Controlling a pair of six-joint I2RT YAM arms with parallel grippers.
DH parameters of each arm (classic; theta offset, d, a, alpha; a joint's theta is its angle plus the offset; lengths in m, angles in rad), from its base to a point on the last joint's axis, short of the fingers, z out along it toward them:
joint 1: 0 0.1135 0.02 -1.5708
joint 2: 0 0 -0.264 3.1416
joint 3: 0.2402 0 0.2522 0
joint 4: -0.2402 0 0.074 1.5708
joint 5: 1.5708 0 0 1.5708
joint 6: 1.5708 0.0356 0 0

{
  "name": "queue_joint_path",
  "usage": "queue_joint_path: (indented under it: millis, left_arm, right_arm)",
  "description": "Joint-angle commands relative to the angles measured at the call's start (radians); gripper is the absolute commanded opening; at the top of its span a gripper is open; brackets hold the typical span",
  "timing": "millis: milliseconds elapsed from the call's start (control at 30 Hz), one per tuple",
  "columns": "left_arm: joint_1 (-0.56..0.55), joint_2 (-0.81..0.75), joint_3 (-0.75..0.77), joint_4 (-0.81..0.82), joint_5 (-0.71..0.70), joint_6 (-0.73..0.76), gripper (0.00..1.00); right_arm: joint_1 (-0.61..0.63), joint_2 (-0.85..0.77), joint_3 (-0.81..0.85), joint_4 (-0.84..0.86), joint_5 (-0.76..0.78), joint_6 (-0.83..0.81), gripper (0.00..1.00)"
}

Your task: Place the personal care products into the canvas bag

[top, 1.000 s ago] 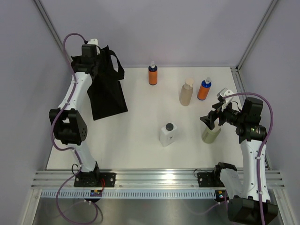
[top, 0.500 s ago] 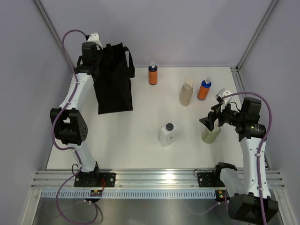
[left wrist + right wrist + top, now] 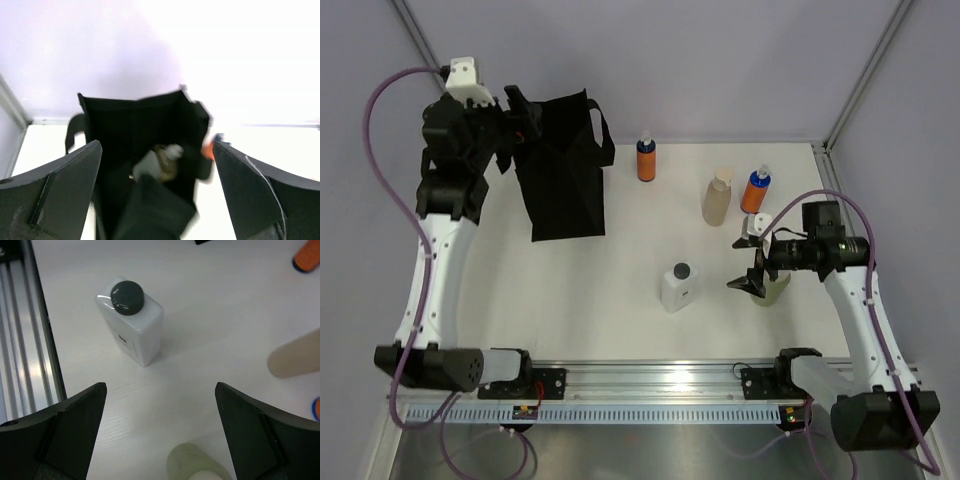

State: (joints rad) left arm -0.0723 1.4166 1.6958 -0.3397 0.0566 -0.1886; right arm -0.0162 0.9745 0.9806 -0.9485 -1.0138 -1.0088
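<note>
While the left arm stretches up the left side of the overhead frame, the left gripper (image 3: 512, 130) hangs at upper left, just beside the left wall of the canvas bag (image 3: 563, 175). Jaws spread wide, nothing between them. Whether a finger touches the fabric cannot be told.

Bag: black, upright, mouth open, upper left of the table (image 3: 620, 250). One loop handle hangs over its right edge. The left wrist view (blurred) looks down into the mouth: a brownish bottle (image 3: 167, 167) with a pale top lies inside, centre of frame.

Five bottles stand upright on the table, outside the bag:
- orange bottle (image 3: 646, 160), blue top, upper centre, near the bag's right side but apart from it.
- beige pump bottle (image 3: 717, 200), right of centre.
- second orange bottle (image 3: 755, 192), blue top, just beside the pump bottle on its right.
- white bottle (image 3: 678, 288), grey cap, centre, well apart from the others.
- olive-green bottle (image 3: 778, 290), right of the white one, partly hidden by the right arm's fingers.

Right gripper (image 3: 750, 268), centre right: jaws spread wide, gripping nothing. In the right wrist view the olive-green bottle shows at the bottom edge, between the two fingers; contact cannot be told. The white bottle stands beyond the tips, upper left of that frame.
</note>
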Motion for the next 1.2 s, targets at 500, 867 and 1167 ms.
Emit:
queue_joint_path:
  millis: [500,867,1167]
  left_arm:
    - [0.003,-0.939,-0.902,-0.186,0.410,-0.199,0.99]
    - [0.003,-1.002,-1.025,-0.162,0.512,-0.294,0.99]
    - [-0.046,-0.915,-1.136,-0.024,0.579,-0.433,0.99]
  right_arm:
    - [0.452,0.486,0.273,-0.182,0.144,-0.444,0.99]
    - [0.489,0.544,0.279,-0.053,0.218,-0.321,1.00]
    - [0.518,0.619,0.254,-0.074,0.181,-0.359,0.85]
